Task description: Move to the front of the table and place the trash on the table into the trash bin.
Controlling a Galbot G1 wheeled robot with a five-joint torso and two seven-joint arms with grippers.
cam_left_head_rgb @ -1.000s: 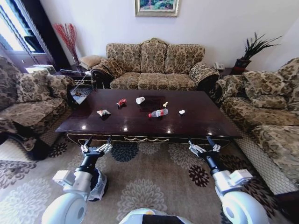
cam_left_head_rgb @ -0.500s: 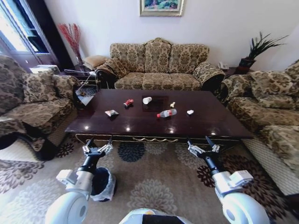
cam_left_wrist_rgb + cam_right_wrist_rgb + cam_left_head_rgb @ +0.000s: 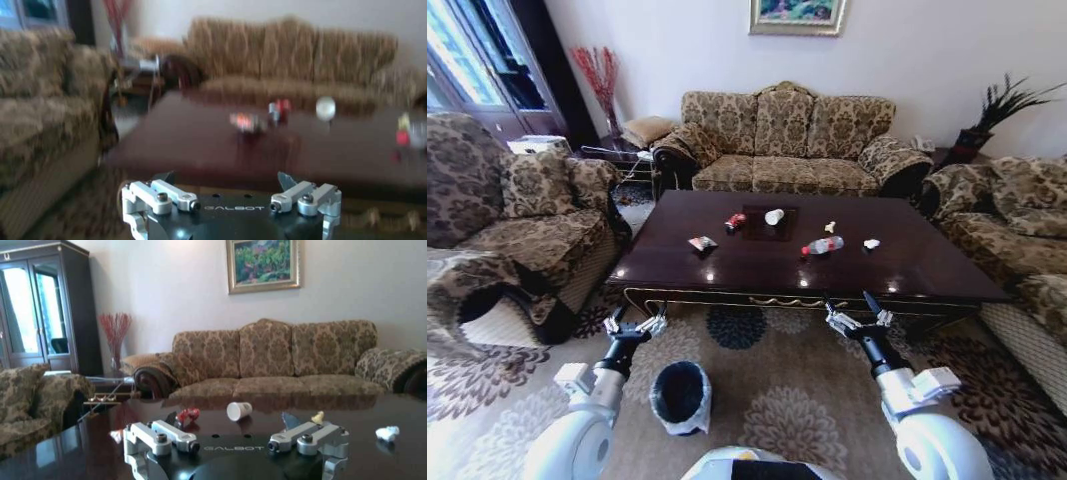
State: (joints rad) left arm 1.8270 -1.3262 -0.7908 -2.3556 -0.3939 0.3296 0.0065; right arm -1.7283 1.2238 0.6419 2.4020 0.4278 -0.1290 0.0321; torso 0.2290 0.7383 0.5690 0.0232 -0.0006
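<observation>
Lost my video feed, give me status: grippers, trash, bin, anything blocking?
Left gripper and right gripper open, empty, short of the table. Bottle, cup, wrappers on top. Trash bin on carpet between arms. Nothing blocking.

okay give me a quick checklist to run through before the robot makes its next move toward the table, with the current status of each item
1. Left gripper empty and open: ok, held low before the table.
2. Right gripper empty and open: ok, just short of the table's front edge.
3. Trash on the table: ok; bottle, cup, red wrapper, snack packet and paper bit all lie there.
4. Bin upright with liner: ok, on the carpet beside the left arm.
5. Robot squared to the table: not ok, table sits right of centre in the head view.
6. Bin empty: cannot tell.
</observation>
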